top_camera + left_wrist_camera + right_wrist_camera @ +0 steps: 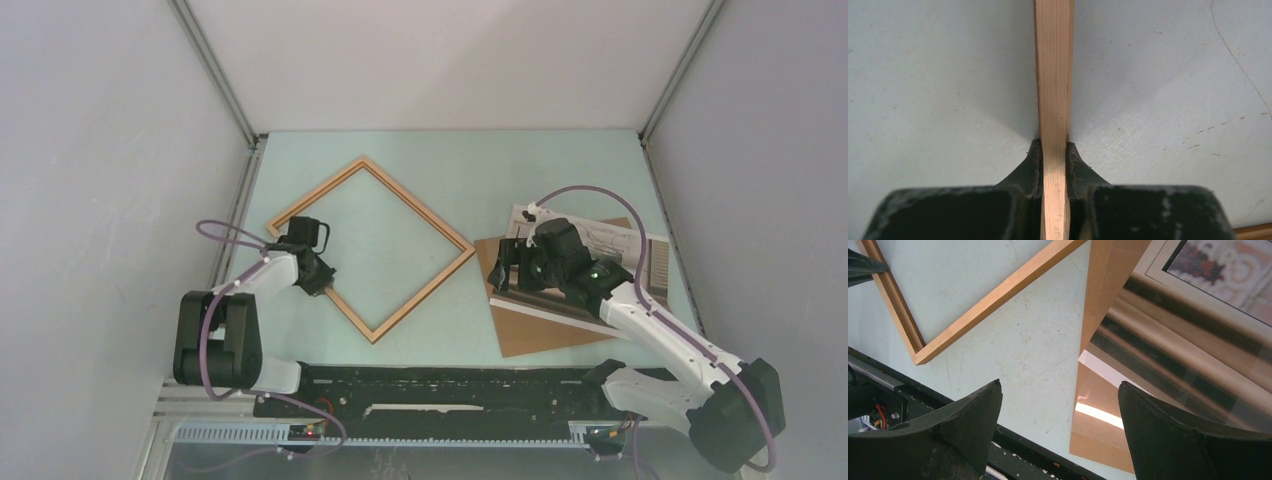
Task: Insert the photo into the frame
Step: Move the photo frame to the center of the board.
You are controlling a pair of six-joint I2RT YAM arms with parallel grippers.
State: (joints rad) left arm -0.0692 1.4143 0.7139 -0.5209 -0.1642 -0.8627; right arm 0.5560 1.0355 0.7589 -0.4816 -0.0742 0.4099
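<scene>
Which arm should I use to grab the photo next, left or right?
Right. The right hand is open and hovers at the near corner of the photo, which lies over the backing board. The left hand is shut on the frame, well away from the photo.

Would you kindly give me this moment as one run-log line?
left jaws: shut on frame rail | right jaws: open over photo edge | photo: on brown board, outside frame

Overhead view looks down from behind me; both wrist views, close above the counter (450, 160), share the frame (418, 205).
</scene>
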